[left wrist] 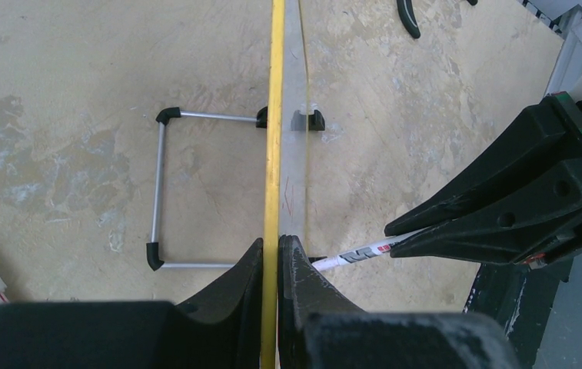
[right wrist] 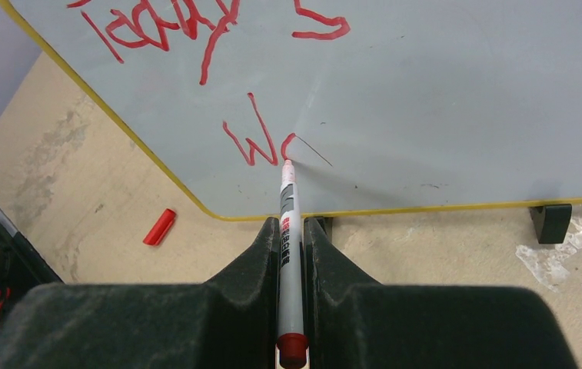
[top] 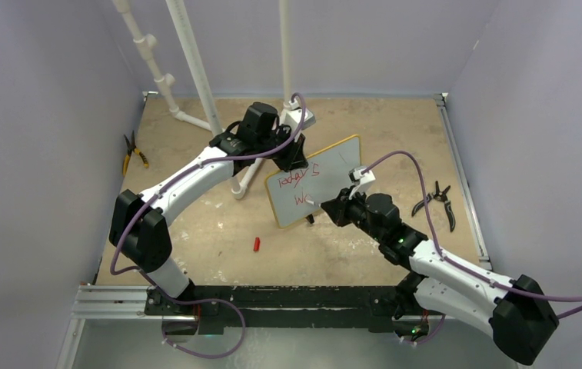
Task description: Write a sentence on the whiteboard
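Centrally in the top view, the whiteboard (top: 337, 165) stands tilted on the table (top: 211, 223), its yellow-framed face turned toward the lower right of the frame. The left pincer (left wrist: 272, 247) is clamped on the board's upper edge, with the yellow frame squeezed between its two fingers. In the left wrist view the wire stand (left wrist: 157, 192) reaches out over the table on the side away from the marker. The right pincer (right wrist: 293, 227) is closed around a red marker (right wrist: 287, 192), whose tip touches the white surface near the board's lower edge. The sentence (right wrist: 251, 146) is partly written in red. Its upper line reads roughly "Today S", and beneath it is a "W" with a small curved stroke right at the marker tip. A red marker cap (top: 257, 244) lies on the table left of the board's lower corner. Yellow-handled pliers (top: 132, 154) sit at the table's left edge, dark pliers (top: 437, 201) at its right.
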Robot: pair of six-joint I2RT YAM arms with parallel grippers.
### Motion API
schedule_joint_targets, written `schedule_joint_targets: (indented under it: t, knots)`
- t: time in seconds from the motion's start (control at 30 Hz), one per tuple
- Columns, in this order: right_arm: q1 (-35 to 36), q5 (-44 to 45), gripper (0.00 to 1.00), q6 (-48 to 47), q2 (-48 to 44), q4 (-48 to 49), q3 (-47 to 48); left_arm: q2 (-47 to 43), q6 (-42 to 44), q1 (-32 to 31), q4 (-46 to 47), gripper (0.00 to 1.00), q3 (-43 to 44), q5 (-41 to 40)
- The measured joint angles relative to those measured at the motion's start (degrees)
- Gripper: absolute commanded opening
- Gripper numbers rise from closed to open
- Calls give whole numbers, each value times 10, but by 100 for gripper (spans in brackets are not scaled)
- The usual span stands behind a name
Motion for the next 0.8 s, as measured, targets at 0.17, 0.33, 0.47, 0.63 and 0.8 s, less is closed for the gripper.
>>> schedule_joint_targets:
  t: [0.17, 0.33, 0.47, 0.63, 0.8]
  knots:
    - [0, 10, 0, 6, -3, -12, 0, 0, 0, 0, 0, 0, 0, 1]
    - [0, 33, 0, 7, -19, -23, 1, 0, 0, 0, 0, 0, 0, 2]
    - [0, 40, 0, 6, -20, -26, 7, 0, 0, 0, 0, 0, 0, 2]
    - [0, 38, 0, -3, -15, -25, 16, 0, 0, 0, 0, 0, 0, 2]
    - [0, 34, 0, -12, -11, -21, 17, 0, 0, 1, 0, 0, 0, 2]
